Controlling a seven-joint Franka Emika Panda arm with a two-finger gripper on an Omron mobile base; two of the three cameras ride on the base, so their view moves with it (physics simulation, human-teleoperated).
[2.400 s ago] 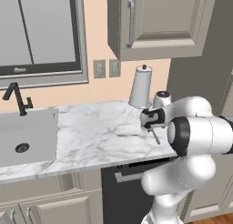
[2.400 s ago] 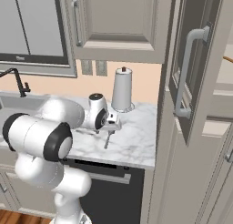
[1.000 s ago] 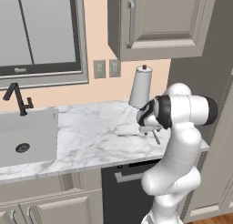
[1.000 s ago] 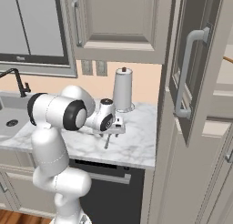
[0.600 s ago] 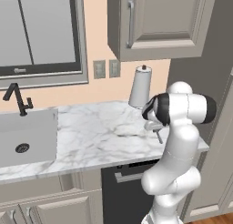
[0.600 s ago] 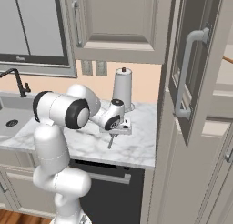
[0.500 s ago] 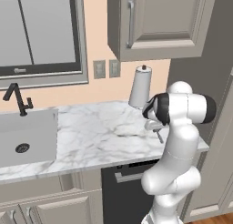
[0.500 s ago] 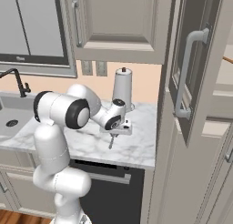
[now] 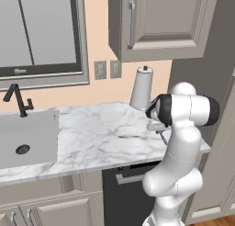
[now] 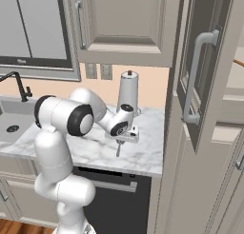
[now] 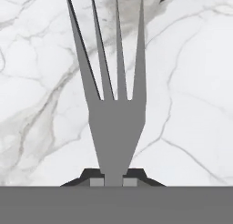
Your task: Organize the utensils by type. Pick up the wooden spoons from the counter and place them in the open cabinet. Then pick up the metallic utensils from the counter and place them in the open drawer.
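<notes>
Even, bright rendered light; sharp, faint shadows.

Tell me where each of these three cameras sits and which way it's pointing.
Left base view: behind the arm's left, facing the counter, sink and paper towel roll; arm at lower right.
Right base view: behind its right, facing the same counter and roll; arm at lower left, gripper holding the fork.
Hand view: on the hand, looking along the fork at the marble; dark fingertips at bottom.
</notes>
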